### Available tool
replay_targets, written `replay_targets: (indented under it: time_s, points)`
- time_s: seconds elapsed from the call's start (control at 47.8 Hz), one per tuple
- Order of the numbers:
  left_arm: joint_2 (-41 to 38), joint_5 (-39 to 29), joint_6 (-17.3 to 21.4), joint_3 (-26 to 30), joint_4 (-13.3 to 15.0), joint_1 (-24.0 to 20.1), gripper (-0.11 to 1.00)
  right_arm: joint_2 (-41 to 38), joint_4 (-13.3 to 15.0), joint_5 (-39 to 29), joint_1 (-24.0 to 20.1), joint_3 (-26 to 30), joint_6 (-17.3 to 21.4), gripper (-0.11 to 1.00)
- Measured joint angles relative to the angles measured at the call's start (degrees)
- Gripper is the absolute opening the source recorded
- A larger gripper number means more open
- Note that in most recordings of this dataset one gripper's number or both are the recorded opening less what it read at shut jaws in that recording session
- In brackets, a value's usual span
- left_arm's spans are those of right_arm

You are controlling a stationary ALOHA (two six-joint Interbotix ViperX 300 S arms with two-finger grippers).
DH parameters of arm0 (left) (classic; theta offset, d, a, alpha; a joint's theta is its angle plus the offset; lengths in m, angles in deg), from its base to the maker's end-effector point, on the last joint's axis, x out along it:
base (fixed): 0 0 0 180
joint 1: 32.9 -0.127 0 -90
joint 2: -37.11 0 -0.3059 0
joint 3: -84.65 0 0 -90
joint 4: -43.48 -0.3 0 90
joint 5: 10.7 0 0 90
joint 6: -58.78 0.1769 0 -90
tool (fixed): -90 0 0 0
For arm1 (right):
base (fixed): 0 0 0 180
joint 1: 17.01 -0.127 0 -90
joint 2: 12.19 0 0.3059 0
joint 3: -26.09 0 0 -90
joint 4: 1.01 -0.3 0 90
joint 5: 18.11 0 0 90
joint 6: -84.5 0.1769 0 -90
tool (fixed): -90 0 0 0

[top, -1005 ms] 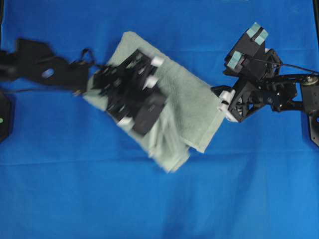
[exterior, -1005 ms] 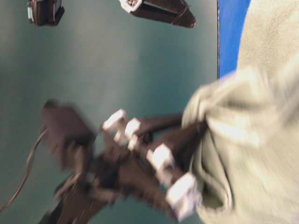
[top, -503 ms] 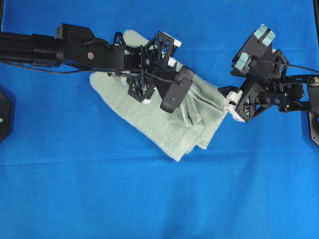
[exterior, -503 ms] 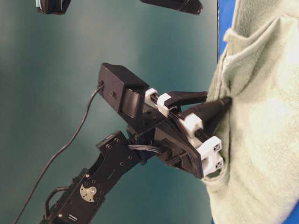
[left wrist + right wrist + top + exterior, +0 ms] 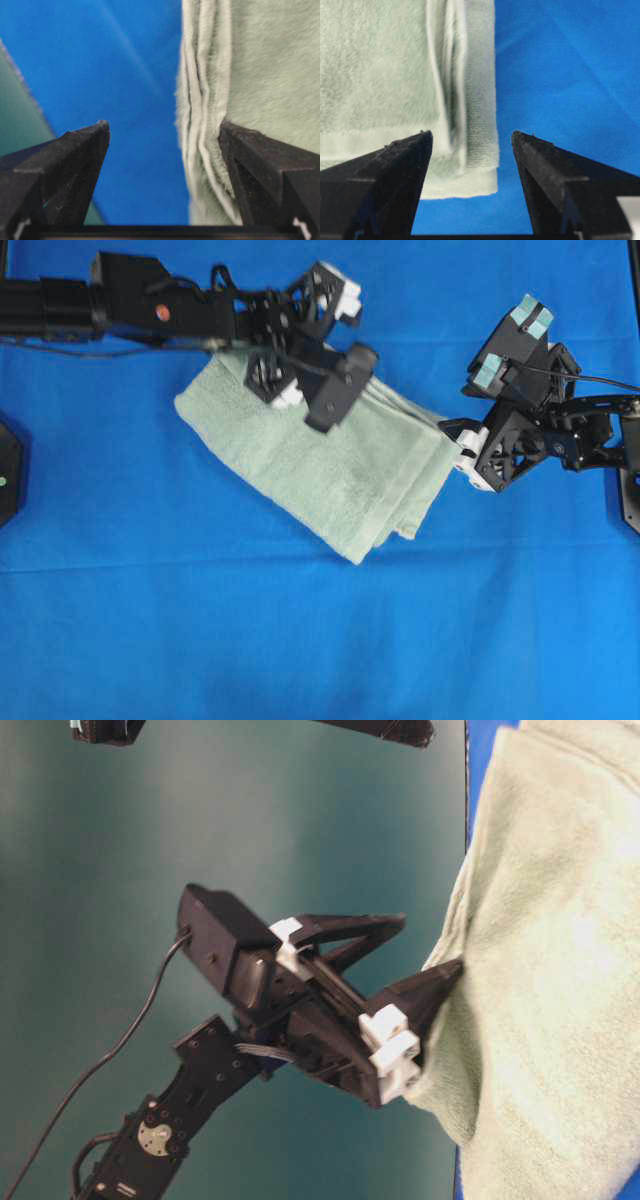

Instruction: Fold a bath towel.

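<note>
The bath towel point(image 5: 320, 465) is pale sage-green and lies folded in a slanted oblong on the blue cloth. It also shows in the table-level view point(image 5: 560, 970). My left gripper point(image 5: 268, 365) is open and empty at the towel's far edge. In the left wrist view point(image 5: 165, 125) one finger rests against the stacked towel edges point(image 5: 202, 100) and the other is over bare blue cloth. My right gripper point(image 5: 456, 440) is open and empty just off the towel's right end. In the right wrist view point(image 5: 472, 135) the hemmed towel corner point(image 5: 465, 150) lies below the jaws.
A smooth bright blue cloth point(image 5: 320, 640) covers the whole table. The right arm's base point(image 5: 625, 460) stands at the right edge. A dark object point(image 5: 8, 470) sits at the left edge. A teal wall point(image 5: 200, 840) is behind the table.
My left gripper laid the towel fold down, let go and moved to the towel's far edge with its jaws wider. The towel now lies flatter. The right arm has barely moved.
</note>
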Motion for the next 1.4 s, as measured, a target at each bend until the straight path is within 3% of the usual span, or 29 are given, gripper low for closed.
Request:
replay_targets:
  time_s: [0.23,0.44,0.586,0.733,0.921,0.984,1.131,1.403]
  points:
    - [4.3,-0.1,0.8,-1.2,0.0,-2.7,0.80,0.0,0.0,0.0,0.0,0.1,0.0,0.65]
    - [14.1,0.5,-2.0,-6.1,1.0,1.3,0.80,2.8,1.1,0.4,-0.1,0.1,0.0,0.65]
    - [21.9,2.5,-10.3,-11.1,2.3,4.7,0.80,6.5,4.2,2.9,-0.1,-0.4,-0.1,0.65]
    - [30.0,6.9,-26.2,-17.8,2.5,7.9,0.80,10.7,9.5,8.0,-0.1,-1.7,-0.3,0.65]
    - [39.6,14.0,-42.5,-25.8,2.6,12.5,0.80,17.1,17.7,15.6,-0.1,-3.6,-0.3,0.64]
    - [43.0,15.6,-46.3,-27.9,2.5,13.6,0.80,19.5,20.1,17.3,-0.2,-4.0,-0.3,0.64]
    - [51.2,16.6,-52.2,-32.2,2.6,14.2,0.79,25.5,24.0,19.2,-0.2,-5.3,-0.3,0.64]
    - [65.2,16.6,-54.4,-41.0,2.6,14.5,0.79,38.3,25.0,19.3,-0.2,-12.1,-0.3,0.64]
